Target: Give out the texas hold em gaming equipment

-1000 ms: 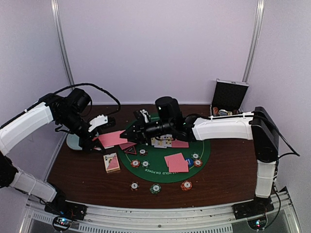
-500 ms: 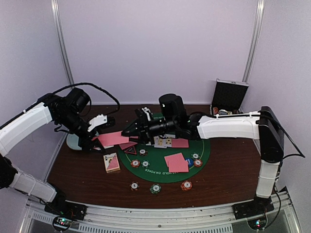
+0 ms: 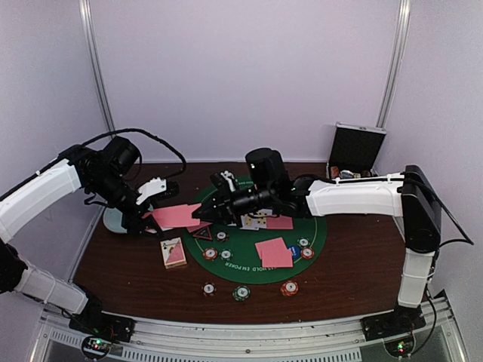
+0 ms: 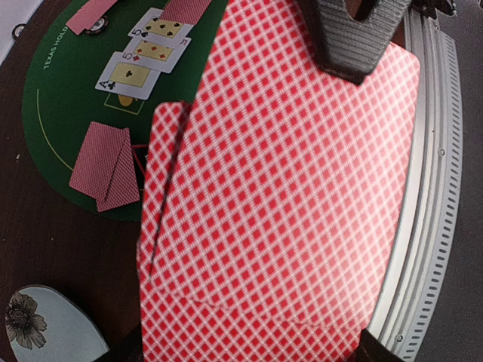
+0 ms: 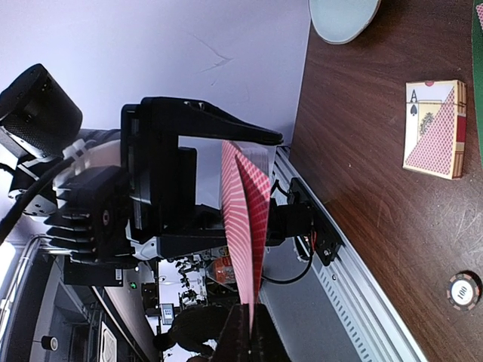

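My left gripper [image 3: 149, 214] holds a small fan of pink-red-backed playing cards [image 3: 175, 216] above the table's left side. These cards [image 4: 287, 204] fill the left wrist view and hide most of my left gripper [image 4: 253, 348]. My right gripper [image 3: 204, 216] reaches in from the right and is shut on the far edge of the same cards [image 5: 245, 219], seen edge-on above its fingertips [image 5: 235, 332]. Face-up cards [image 3: 253, 220] and two face-down pairs [image 3: 274, 253] lie on the green round mat [image 3: 317, 237]. The triangular marker [image 3: 202, 234] and striped chips [image 3: 241, 293] lie near the mat's front.
A card box [image 3: 174, 253] lies on the wood left of the mat. The pale blue dish [image 3: 115, 221] sits at the far left under the left arm. An open black-lined metal case [image 3: 356, 153] stands at the back right.
The right gripper's jaws opened briefly beside the fanned cards and have now closed on their edge. The left arm and its cards have stayed put.
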`<state>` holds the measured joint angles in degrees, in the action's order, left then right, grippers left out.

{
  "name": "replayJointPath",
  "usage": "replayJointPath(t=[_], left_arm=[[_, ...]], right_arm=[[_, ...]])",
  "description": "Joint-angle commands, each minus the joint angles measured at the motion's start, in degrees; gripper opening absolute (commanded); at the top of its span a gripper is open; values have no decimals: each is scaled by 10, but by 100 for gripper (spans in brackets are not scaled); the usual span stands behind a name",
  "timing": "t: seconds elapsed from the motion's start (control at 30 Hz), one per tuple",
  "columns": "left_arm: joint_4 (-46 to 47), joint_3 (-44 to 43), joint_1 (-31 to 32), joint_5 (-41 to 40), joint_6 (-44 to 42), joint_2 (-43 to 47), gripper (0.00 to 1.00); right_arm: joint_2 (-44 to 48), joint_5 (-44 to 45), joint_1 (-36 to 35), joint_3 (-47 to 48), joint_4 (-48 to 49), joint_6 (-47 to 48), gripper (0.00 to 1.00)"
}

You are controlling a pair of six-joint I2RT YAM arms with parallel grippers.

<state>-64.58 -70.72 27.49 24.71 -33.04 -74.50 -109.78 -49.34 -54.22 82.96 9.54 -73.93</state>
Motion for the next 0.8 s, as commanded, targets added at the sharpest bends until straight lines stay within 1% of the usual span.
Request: replayJointPath(t=[0.0, 0.57, 0.67, 0.77], left_arm=[[20, -5, 0, 15, -8, 9, 0], [20, -4, 0, 18, -5, 12, 0], [20, -3, 0, 12, -5, 15, 0], [19, -1, 0, 9, -4, 15, 0]], right_arm=[[36, -11, 4, 11, -7, 12, 3], [69, -22, 18, -10, 27, -8, 1], [97, -27, 44, -36, 1, 11, 0], [122, -29, 73, -58, -52, 57, 0]])
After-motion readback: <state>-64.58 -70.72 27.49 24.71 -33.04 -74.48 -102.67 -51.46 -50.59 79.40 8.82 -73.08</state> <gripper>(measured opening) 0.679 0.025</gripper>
